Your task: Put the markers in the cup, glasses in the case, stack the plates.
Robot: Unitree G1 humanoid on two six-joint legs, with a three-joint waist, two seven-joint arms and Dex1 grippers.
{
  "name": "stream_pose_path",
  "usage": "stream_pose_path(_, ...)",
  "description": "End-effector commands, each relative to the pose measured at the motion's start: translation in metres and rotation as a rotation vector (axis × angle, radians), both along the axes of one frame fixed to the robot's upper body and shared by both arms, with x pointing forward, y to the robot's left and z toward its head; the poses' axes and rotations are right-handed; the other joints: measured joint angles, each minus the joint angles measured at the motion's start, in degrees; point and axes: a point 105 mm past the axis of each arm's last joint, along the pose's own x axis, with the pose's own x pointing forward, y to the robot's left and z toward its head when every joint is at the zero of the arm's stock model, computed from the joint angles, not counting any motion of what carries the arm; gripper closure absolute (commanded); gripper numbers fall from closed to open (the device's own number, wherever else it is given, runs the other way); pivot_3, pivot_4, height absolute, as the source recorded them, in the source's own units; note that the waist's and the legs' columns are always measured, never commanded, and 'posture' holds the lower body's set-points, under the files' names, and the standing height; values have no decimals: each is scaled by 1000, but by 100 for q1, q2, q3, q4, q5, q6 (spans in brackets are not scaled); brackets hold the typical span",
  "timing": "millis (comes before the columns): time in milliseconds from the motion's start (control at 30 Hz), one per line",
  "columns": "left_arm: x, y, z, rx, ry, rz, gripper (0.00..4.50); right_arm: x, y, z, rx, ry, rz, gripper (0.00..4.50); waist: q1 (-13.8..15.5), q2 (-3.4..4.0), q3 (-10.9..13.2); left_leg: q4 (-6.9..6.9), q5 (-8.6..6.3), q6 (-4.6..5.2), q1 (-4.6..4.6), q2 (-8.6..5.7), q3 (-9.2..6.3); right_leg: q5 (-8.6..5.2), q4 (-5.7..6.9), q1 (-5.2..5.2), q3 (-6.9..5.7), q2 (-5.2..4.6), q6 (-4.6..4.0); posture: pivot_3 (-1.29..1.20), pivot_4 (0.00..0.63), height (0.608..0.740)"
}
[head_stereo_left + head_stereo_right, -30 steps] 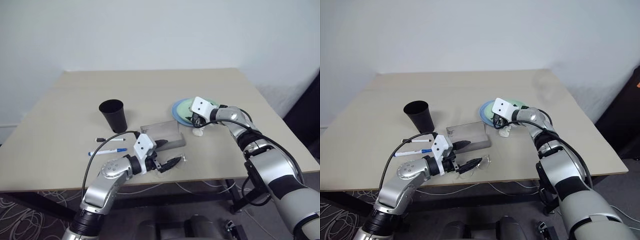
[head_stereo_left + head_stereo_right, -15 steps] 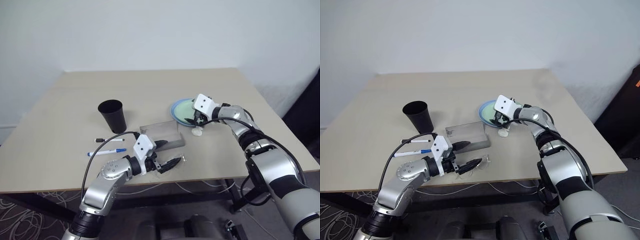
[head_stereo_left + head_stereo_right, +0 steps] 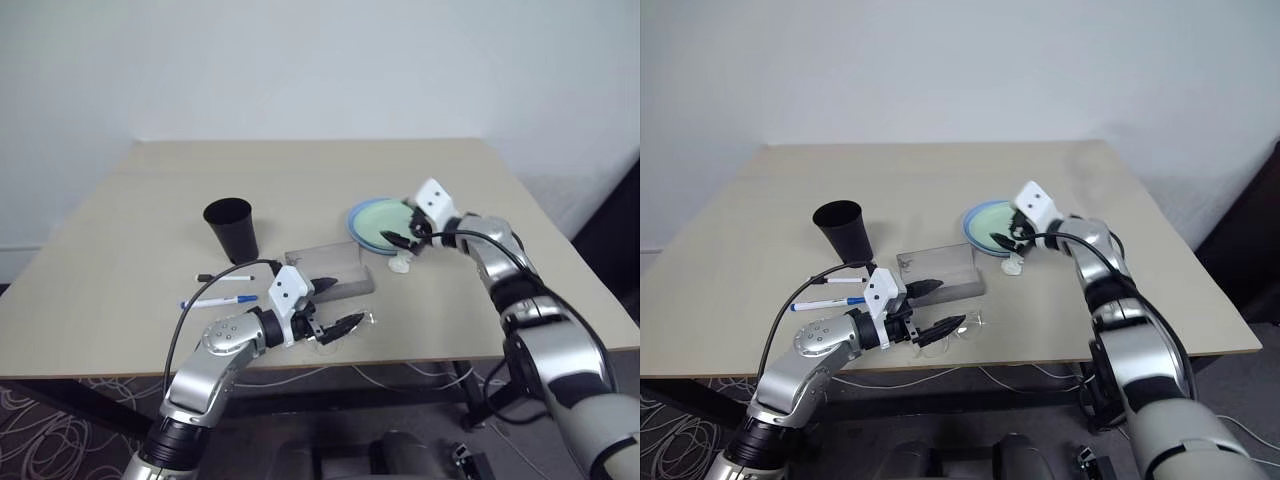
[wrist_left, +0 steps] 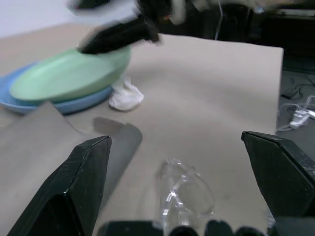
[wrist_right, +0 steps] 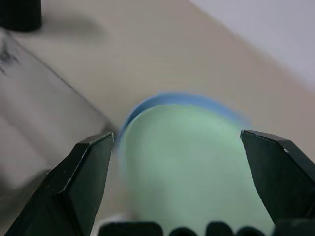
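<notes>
Worktop (image 3: 150, 210) carries mint plate (image 3: 385, 219) stacked on blue plate (image 3: 353, 220), grey case (image 3: 330, 270), black cup (image 3: 231, 227), two markers (image 3: 220, 289); left wrist view reveals glasses (image 4: 183, 189) between wide left gripper (image 3: 330, 303); right gripper (image 3: 408, 227) wide over plates.

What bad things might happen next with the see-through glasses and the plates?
The glasses lie near the table's front edge, between the open left claw fingers; a clumsy grab might push them off. The green plate sits off-centre on the blue plate, and the open right claw is right beside it, so a bump may slide it.
</notes>
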Motion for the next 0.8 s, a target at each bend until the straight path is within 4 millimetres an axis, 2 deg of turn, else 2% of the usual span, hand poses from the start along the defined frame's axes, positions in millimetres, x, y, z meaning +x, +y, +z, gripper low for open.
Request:
stream_pose_path(33, 3, -4, 13, -21, -56, -14, 0, -12, -13, 20, 99, 41, -82, 16, -5, 22, 6, 1, -2, 2, -1, -2, 7, 0, 1, -3, 7, 0, 1, 0, 0, 740)
stream_pose_path(167, 4, -8, 14, -26, -59, -16, 0, -25, -21, 15, 110, 86, -148, 16, -144, 27, 6, 2, -3, 5, 4, -2, 22, 0, 12, -16, 29, 8, 0, 0, 0, 740)
stream_pose_path(400, 1, -10, 13, -30, -55, -25, 0, -33, -20, 13, 112, 108, -170, 16, -133, 26, 6, 1, -2, 6, 10, 3, 9, 6, 15, -14, 21, 24, -10, 0, 0, 740)
stream_pose_path(500, 1, -11, 13, -30, -54, -27, 0, -35, -20, 13, 112, 112, -172, 16, -132, 26, 6, 3, -2, 6, 4, -2, 16, 5, 8, -15, 26, 15, -8, 0, 0, 740)
stream_pose_path(633, 0, -10, 12, -30, -49, -30, 0, -38, -14, 3, 124, 150, -171, 16, -134, 24, 6, 4, -3, 7, 3, -5, 19, 6, 5, -15, 29, 12, -4, 0, 0, 740)
stream_pose_path(800, 1, -8, 12, -27, -47, -30, 0, -30, -4, -8, 161, 195, -196, 16, -139, 25, 6, 1, -2, 7, 6, 0, 15, 6, 8, -16, 26, 19, -5, 0, 0, 740)
